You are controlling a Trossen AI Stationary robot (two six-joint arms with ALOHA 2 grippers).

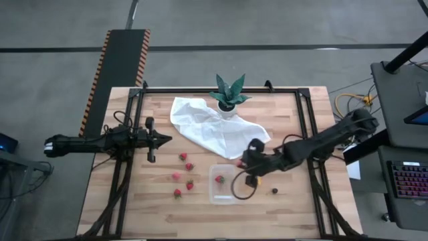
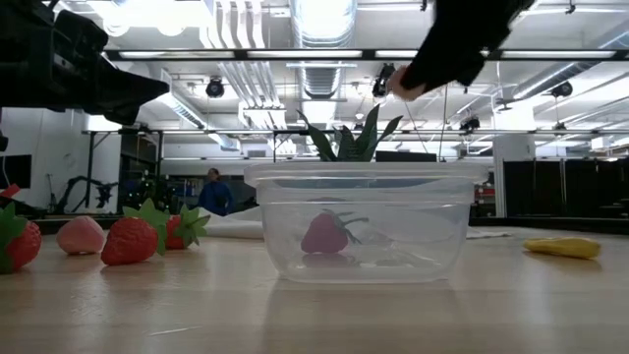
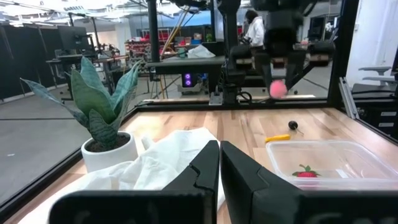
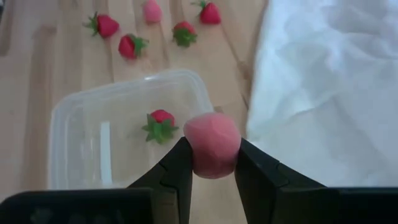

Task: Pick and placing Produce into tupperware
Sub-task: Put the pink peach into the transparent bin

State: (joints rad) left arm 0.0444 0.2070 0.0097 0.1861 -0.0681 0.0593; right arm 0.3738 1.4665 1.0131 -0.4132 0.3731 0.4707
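The clear tupperware (image 1: 226,185) stands on the table's near middle with one red strawberry (image 4: 160,124) inside. My right gripper (image 4: 211,155) hovers above its far right corner, by the white cloth's edge, shut on a pink produce piece (image 4: 212,144). Several red strawberries (image 1: 183,175) and one pink piece (image 4: 152,10) lie left of the container. An orange-yellow sliver (image 3: 277,138) and a dark round piece (image 1: 275,191) lie to its right. My left gripper (image 1: 159,139) waits shut over the table's left side. My right gripper pinches the pink piece (image 4: 214,134) between its two fingers (image 4: 180,165), one on each side of its lower half. The fingers slant down from above and from the table's right. The piece is lifted clear of the table and the container.
A large white cloth (image 1: 214,128) lies crumpled on the far middle of the table, with a green spiky potted plant (image 1: 229,98) behind it. A dark cable loop (image 1: 242,189) hangs from the right arm over the container's right end. Bare wood lies along the near edge.
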